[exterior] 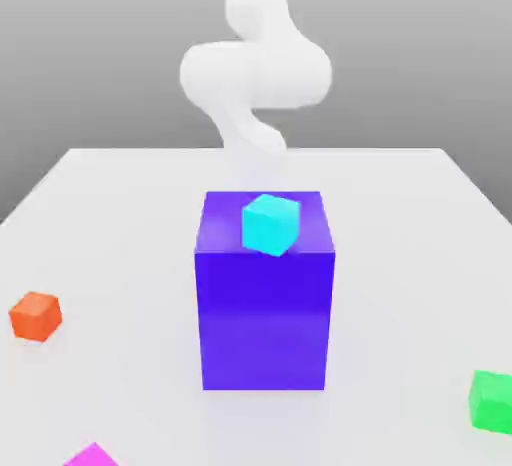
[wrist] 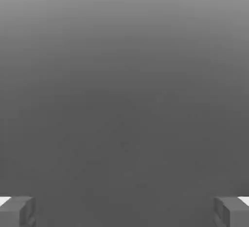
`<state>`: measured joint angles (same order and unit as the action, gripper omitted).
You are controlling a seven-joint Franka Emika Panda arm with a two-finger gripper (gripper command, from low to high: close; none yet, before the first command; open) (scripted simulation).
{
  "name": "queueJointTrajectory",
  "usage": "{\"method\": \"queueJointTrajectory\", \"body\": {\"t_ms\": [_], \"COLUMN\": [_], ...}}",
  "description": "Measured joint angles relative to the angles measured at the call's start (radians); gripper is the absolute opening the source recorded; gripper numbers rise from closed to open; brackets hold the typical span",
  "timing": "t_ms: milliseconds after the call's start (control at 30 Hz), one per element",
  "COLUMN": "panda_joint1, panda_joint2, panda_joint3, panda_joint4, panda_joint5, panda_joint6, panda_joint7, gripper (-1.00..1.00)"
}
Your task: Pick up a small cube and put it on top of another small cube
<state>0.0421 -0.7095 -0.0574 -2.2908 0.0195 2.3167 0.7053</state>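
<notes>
I count four small cubes: a cyan one (exterior: 271, 225) atop the single big blue block (exterior: 265, 319), an orange one (exterior: 36, 316), a green one (exterior: 493, 402), and a magenta one (exterior: 92, 456), mostly cropped. One gripper (wrist: 124, 212) has its two fingers spread wide, seemingly empty.

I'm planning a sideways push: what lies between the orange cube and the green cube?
In the exterior view, the large blue block, with the cyan cube atop.
</notes>
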Motion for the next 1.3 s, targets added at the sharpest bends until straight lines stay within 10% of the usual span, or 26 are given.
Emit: {"method": "queueJointTrajectory", "body": {"t_ms": [533, 1233, 1267, 1300], "panda_joint1": [0.162, -0.040, -0.049, -0.049], "panda_joint2": [0.585, 1.285, 1.304, 1.304], "panda_joint3": [-0.300, -0.236, -0.225, -0.225], "panda_joint4": [0.059, 0.142, 0.147, 0.147], "panda_joint5": [0.244, 0.342, 0.349, 0.349], "panda_joint6": [0.105, 0.363, 0.377, 0.377], "panda_joint7": [-0.694, -1.342, -1.348, -1.348], "gripper": [0.00, 0.00, -1.00, -1.00]}}
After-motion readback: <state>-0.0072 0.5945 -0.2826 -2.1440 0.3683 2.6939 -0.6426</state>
